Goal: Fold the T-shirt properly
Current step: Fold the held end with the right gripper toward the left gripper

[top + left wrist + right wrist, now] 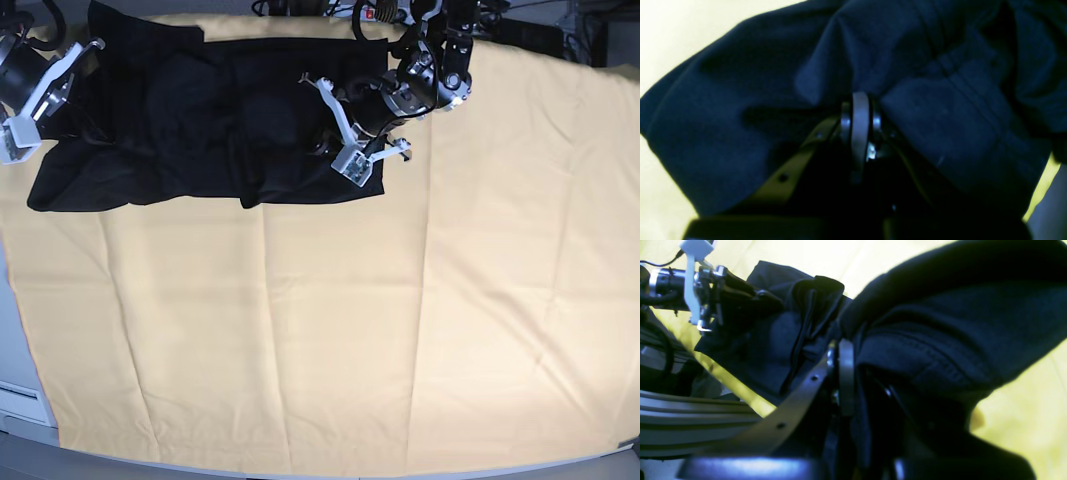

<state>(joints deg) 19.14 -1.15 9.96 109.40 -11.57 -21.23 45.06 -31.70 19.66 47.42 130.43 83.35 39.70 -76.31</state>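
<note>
- While both of my arms are up above the far edge of the table, the T-shirt [200,120] lies bunched along the top of the pale yellow cloth [330,330], spread in a wide dark strip and far from a neat fold.
- My left tool [860,100] has its jaws pressed fully together with black fabric gathered tight against the tips, so I judge it is pinching a fold of the shirt at its right-hand end in the base view.
- My right tool [843,346] is nearly closed too, with a thick hem of the same shirt wrapped over one side of it (the stitching shows clearly in its wrist view); it looks like a hold on the other end.
- The fabric is thin and soft, so either pinch could catch only one layer; the layer below would then stay behind and the fold would come out lopsided.
- Several ridges stand in the middle of the shirt, and if I carry the ends over without pulling it taut first, those creases will be folded in.
- The yellow cloth sits just under the shirt, and a pinch that goes too deep could take it along and drag the whole cover.
- Unequal pull from the two sides would skew the garment.
</note>
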